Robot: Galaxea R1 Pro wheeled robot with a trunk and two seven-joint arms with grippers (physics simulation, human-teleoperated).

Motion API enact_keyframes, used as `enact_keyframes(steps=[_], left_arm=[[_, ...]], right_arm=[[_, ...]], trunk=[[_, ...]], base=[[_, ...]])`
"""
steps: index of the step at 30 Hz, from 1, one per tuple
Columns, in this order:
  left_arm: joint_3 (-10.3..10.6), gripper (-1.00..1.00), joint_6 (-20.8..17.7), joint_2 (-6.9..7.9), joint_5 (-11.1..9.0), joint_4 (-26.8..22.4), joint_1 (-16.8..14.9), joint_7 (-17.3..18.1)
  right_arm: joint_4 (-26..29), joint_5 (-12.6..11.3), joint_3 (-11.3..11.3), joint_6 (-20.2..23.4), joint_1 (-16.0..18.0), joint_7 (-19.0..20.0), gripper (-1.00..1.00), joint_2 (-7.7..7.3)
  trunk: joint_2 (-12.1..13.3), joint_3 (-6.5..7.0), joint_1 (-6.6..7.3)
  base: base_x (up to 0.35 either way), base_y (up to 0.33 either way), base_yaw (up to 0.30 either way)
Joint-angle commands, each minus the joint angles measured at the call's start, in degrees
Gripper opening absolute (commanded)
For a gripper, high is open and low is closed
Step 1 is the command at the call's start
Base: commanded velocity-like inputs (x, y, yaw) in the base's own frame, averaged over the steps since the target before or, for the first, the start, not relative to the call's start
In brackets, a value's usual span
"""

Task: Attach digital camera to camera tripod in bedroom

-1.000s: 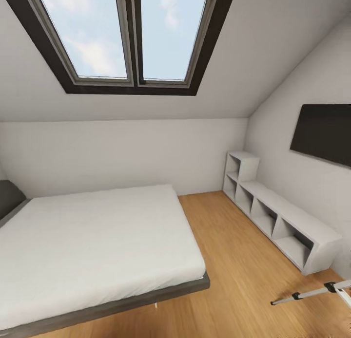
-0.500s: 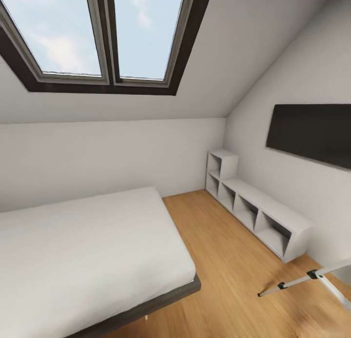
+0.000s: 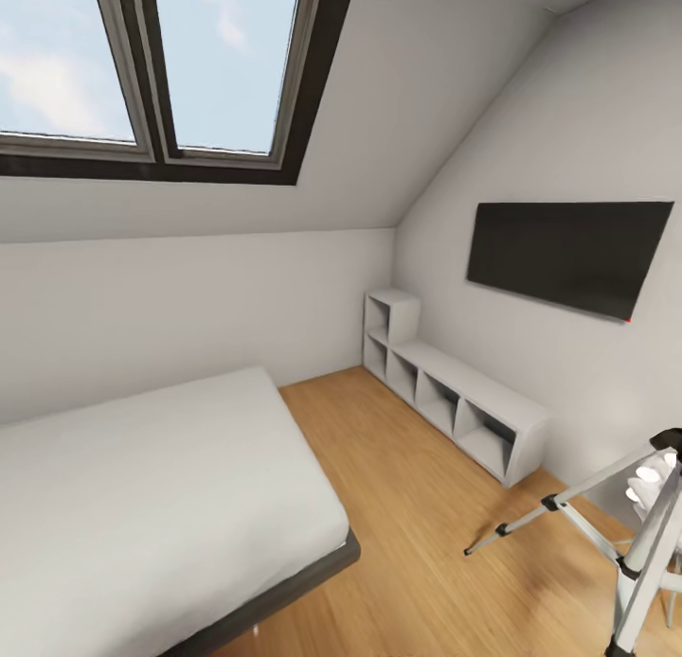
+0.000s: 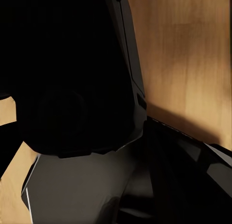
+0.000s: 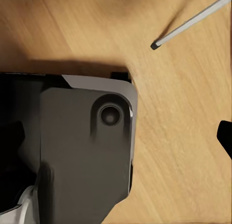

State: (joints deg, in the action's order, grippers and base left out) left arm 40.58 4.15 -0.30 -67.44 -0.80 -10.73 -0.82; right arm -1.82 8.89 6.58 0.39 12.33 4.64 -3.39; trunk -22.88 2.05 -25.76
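Observation:
The camera tripod [image 3: 568, 496] stands on the light wood floor at the lower right of the head view, silver legs spread and its dark grey head [image 3: 669, 439] at the frame edge. In the right wrist view a silver tripod leg with a dark foot [image 5: 155, 44] rests on the floor beyond my grey base [image 5: 82, 146]. A large black shape with a round bulge [image 4: 67, 112] blocks much of the left wrist view; whether it is the digital camera is unclear. The right gripper's fingers can be made out.
A grey-framed white bed [image 3: 142, 506] takes up the left. A low white cubby shelf [image 3: 455, 401] runs along the right wall under a black wall TV [image 3: 568, 255]. A skylight [image 3: 152, 61] sits in the sloped ceiling. Open floor [image 3: 417, 506] lies between bed and shelf.
The whole head view has swung to the right, so the camera moved. Bed and skylight slid left, and more of the tripod and the TV came into the picture.

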Motion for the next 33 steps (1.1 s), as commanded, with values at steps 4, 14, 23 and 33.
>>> enact_keyframes(steps=[4,14,23,33], left_arm=[[0.5,-1.00,0.1,-0.03,-0.4,0.0,0.0,-0.1],[0.5,-1.00,0.2,0.08,-0.4,0.0,0.0,-0.2],[0.6,-1.00,0.2,0.12,-0.1,-0.1,0.0,-0.1],[0.8,-1.00,0.2,0.12,0.3,-0.1,0.0,0.2]], right_arm=[[-0.1,0.1,0.5,0.1,0.1,-0.1,1.00,-0.03],[-0.1,-0.3,0.5,0.1,0.1,-0.3,1.00,-0.04],[-0.1,-0.3,0.5,0.1,0.1,-0.3,1.00,-0.04],[-0.1,-0.3,0.5,0.1,0.1,-0.3,1.00,-0.04]], trunk=[[0.0,-0.02,-0.02],[0.0,-0.02,-0.02],[0.0,-0.02,-0.02],[0.0,-0.02,-0.02]], base=[[0.000,0.000,-0.293],[0.000,0.000,-0.293],[0.006,0.004,-0.294],[0.180,0.151,-0.293]])
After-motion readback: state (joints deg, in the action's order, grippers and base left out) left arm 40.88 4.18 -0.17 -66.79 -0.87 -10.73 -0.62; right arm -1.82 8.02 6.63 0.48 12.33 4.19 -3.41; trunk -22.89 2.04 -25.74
